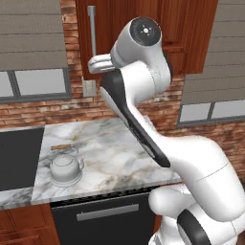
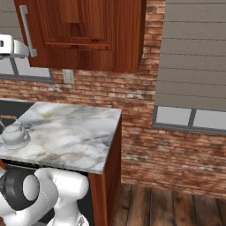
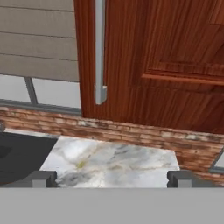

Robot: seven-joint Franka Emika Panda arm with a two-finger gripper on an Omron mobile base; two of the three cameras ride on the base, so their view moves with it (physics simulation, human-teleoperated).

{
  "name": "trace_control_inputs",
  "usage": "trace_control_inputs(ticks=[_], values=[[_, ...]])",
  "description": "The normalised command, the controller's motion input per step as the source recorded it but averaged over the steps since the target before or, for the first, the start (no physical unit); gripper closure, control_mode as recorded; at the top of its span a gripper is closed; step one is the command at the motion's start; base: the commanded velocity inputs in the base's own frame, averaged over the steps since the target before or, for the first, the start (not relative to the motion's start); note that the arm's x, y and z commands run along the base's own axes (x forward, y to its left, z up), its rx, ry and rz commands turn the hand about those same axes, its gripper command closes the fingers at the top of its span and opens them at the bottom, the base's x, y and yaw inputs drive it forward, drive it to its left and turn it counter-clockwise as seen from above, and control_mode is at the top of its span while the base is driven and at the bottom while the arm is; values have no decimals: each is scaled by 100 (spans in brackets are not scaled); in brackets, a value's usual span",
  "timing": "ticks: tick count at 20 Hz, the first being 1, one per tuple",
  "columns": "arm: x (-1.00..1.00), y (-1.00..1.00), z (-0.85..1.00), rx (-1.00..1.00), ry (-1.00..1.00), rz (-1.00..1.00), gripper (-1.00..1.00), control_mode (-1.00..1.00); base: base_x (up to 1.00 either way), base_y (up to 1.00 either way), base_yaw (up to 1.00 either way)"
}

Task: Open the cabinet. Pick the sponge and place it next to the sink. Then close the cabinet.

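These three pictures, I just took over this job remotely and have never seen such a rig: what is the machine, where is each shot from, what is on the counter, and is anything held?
The machine is a white jointed arm on a drivable base in a rendered kitchen. Two pictures come from cameras on the base, behind the arm to its left and right. The third looks along the end effector, whose two dark fingertips stand wide apart, open, holding nothing. It is raised near the cabinet, whose door is closed, facing the lower end of its vertical silver handle without touching it. On the marble counter stands a grey kettle. The dark sink lies to the left of the kettle.
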Motion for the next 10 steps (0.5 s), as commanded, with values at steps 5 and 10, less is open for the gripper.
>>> trace_control_inputs(ticks=[5, 10], values=[[12, 0, 0, 0, -3, -12, -100, -100, 0, 0, 0], [22, 0, 13, 0, 0, -6, -100, -100, 0, 0, 0]])
